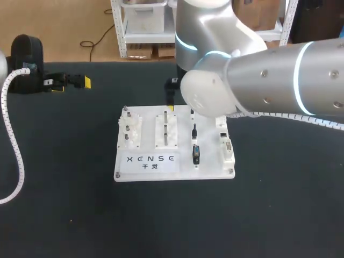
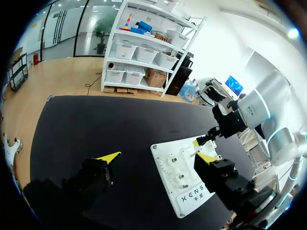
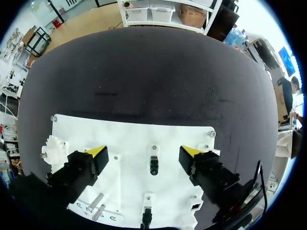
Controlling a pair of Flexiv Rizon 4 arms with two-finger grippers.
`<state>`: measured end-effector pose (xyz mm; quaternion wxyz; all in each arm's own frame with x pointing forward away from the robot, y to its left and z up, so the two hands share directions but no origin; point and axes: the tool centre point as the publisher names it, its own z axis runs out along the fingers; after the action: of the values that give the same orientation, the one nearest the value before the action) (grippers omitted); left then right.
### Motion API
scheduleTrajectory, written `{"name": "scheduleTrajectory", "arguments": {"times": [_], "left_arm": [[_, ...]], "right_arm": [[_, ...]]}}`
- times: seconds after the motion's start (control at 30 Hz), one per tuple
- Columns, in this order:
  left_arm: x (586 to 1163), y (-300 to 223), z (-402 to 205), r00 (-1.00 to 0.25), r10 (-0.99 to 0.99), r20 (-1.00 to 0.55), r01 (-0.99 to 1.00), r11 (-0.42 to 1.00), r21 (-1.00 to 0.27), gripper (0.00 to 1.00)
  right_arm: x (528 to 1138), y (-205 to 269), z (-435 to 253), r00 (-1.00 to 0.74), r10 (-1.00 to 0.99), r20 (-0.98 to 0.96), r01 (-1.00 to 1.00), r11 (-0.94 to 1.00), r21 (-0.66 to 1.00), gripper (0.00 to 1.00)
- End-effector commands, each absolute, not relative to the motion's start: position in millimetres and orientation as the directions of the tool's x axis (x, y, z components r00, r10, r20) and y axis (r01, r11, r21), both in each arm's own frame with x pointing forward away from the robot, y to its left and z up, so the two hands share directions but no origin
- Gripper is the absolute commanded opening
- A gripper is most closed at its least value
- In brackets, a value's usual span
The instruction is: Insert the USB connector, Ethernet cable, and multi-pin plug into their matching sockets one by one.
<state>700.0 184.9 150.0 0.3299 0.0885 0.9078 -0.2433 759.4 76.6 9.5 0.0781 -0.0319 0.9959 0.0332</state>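
A white board (image 1: 174,142) lies mid-table and carries the plugs and sockets. On it, a black plug (image 1: 196,153) stands in front of a thinner connector (image 1: 194,130), and white sockets (image 1: 226,145) line its right edge. My right gripper (image 3: 144,153) hangs open over the board's (image 3: 129,134) far edge, a small black connector (image 3: 154,165) below and between its fingers, untouched. In the head view my right arm hides most of that gripper, and only a yellow tip (image 1: 171,108) shows. My left gripper (image 1: 70,81) is open and empty at the far left, off the board (image 2: 187,177).
White peg and gear fixtures (image 1: 130,129) and a slotted block (image 1: 166,129) fill the board's left half. A second black connector (image 3: 146,218) sits nearer the board's front. Black tabletop (image 1: 64,204) surrounds the board on all sides.
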Motion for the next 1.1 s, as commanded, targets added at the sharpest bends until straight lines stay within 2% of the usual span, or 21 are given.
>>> {"name": "scheduleTrajectory", "arguments": {"times": [0.03, 0.07, 0.1, 0.7, 0.83, 1.03, 1.1], "left_arm": [[700.0, 185.0, 150.0, -0.767, 0.0, -0.642, 0.321, 0.866, -0.383, 1.0], [700.0, 185.0, 150.0, -0.767, 0.0, -0.642, 0.321, 0.866, -0.383, 1.0], [700.0, 185.0, 150.0, -0.767, 0.0, -0.642, 0.321, 0.866, -0.383, 1.0], [700.0, 185.0, 150.0, -0.767, 0.0, -0.642, 0.321, 0.866, -0.383, 1.0], [700.0, 185.0, 150.0, -0.767, 0.0, -0.642, 0.321, 0.866, -0.383, 1.0], [700.0, 185.0, 150.0, -0.767, 0.0, -0.642, 0.321, 0.866, -0.383, 1.0], [700.0, 185.0, 150.0, -0.767, 0.0, -0.642, 0.321, 0.866, -0.383, 1.0]], "right_arm": [[760.9, 77.2, 10.0, -0.987, -0.057, -0.151, -0.069, 0.995, 0.072, 0.7], [761.0, 77.4, 10.0, -0.987, -0.057, -0.153, -0.07, 0.994, 0.079, 0.55], [761.0, 77.6, 10.0, -0.987, -0.057, -0.153, -0.07, 0.994, 0.084, 0.48], [757.8, 70.2, 3.7, -0.99, -0.039, -0.136, -0.051, 0.994, 0.091, 0.38], [757.7, 70.4, 4.2, -0.99, -0.037, -0.135, -0.049, 0.995, 0.092, 0.32], [757.9, 70.8, 6.0, -0.99, -0.032, -0.135, -0.044, 0.995, 0.089, 0.16], [757.7, 70.5, 6.5, -0.991, -0.026, -0.132, -0.038, 0.996, 0.086, 0.15]]}}
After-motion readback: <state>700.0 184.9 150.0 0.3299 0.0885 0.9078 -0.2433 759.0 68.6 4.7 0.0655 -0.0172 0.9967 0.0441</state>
